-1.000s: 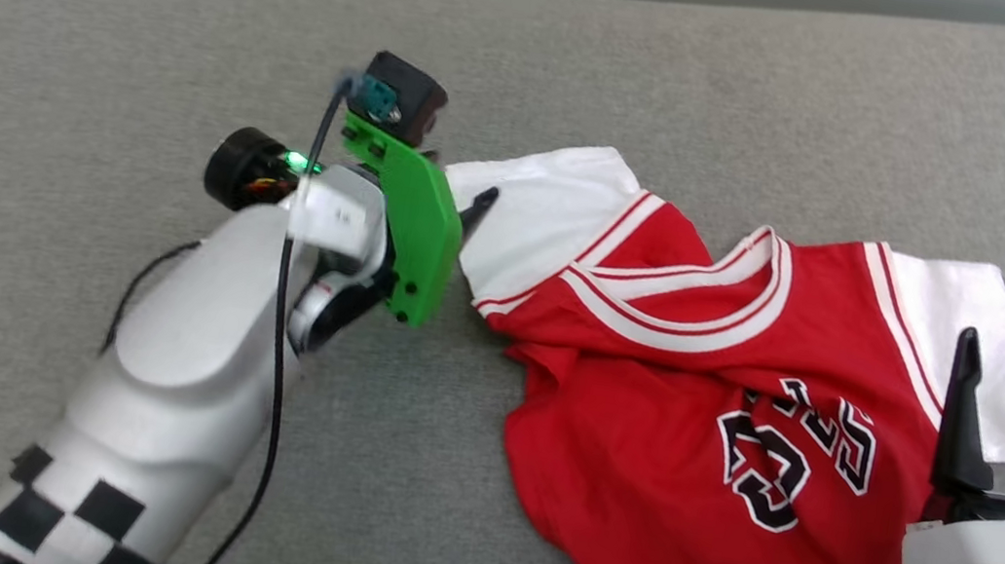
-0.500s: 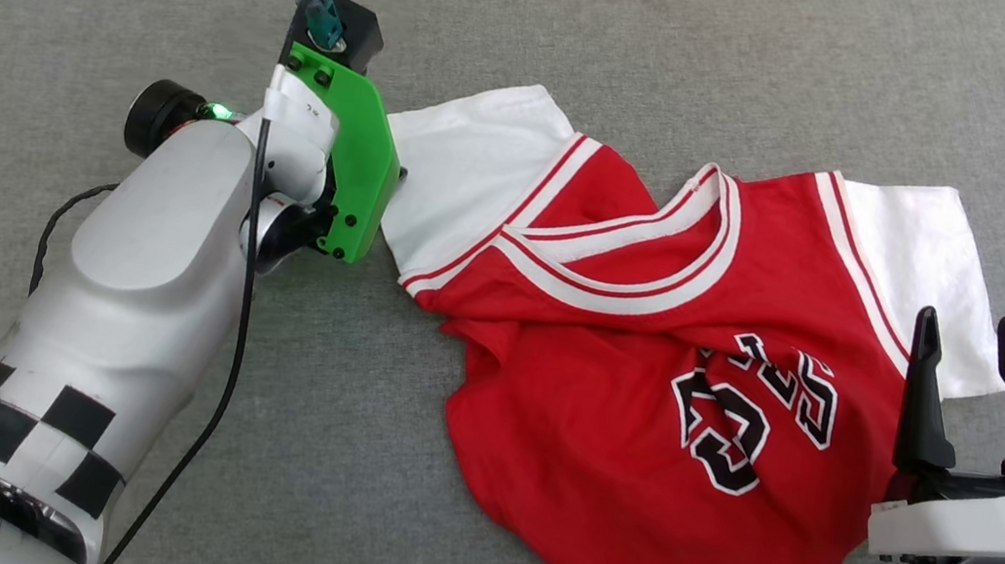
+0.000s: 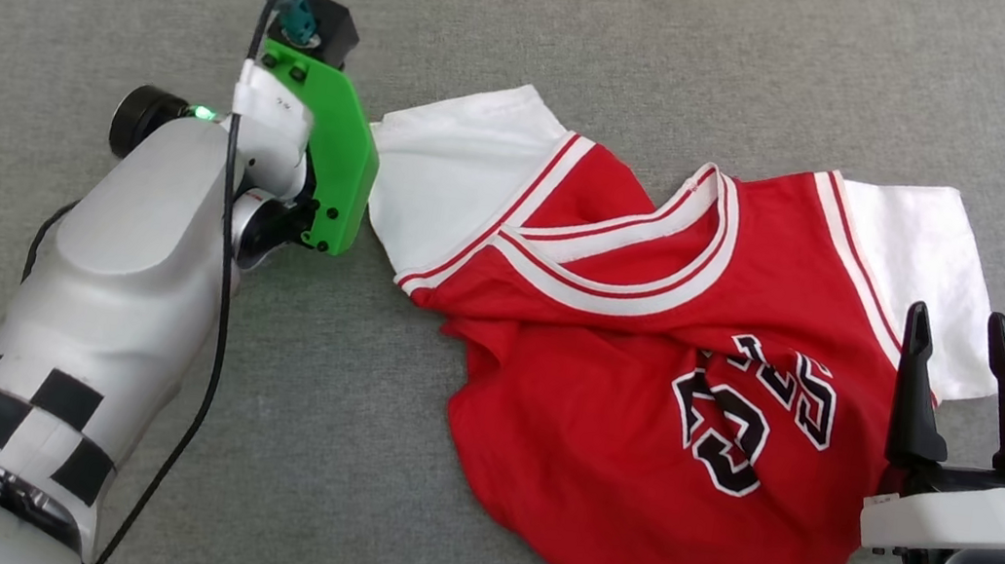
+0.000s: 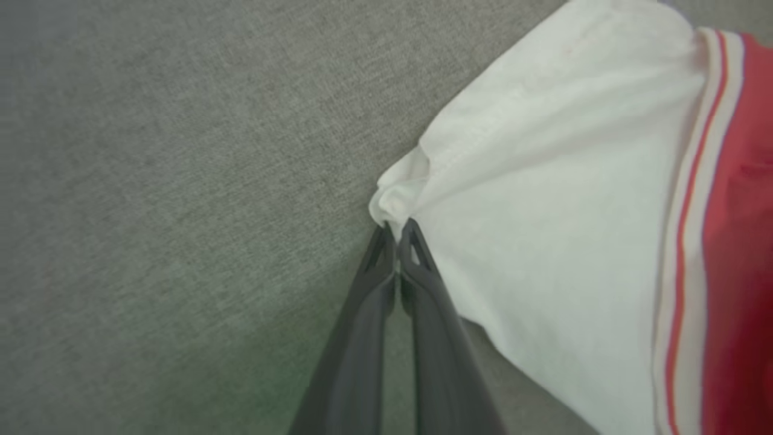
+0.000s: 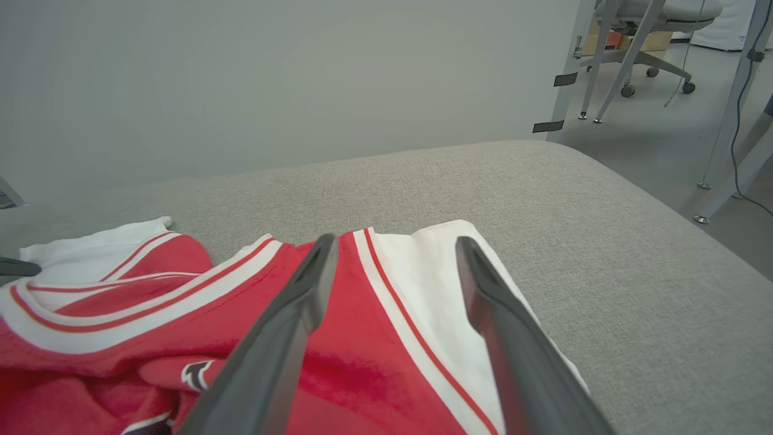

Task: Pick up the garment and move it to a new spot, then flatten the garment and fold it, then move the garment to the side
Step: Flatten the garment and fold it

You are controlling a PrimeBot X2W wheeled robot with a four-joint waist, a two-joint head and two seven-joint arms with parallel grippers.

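A: Progress?
B: Early. The garment (image 3: 638,439) lies rumpled on the grey bench (image 3: 598,20), one shoulder twisted across the collar, no fold in it.
A: Tools?
B: The left tool (image 4: 397,232) is pinched tight on the hem corner of the white sleeve (image 4: 543,181), with cloth bunched at its tips. The right tool (image 3: 955,316) has its jaws wide, holding nothing, over the garment's opposite sleeve side.
A: Done so far?
B: An earlier grasp, and now that one-corner grasp. Flattening, folding and setting aside all look left.
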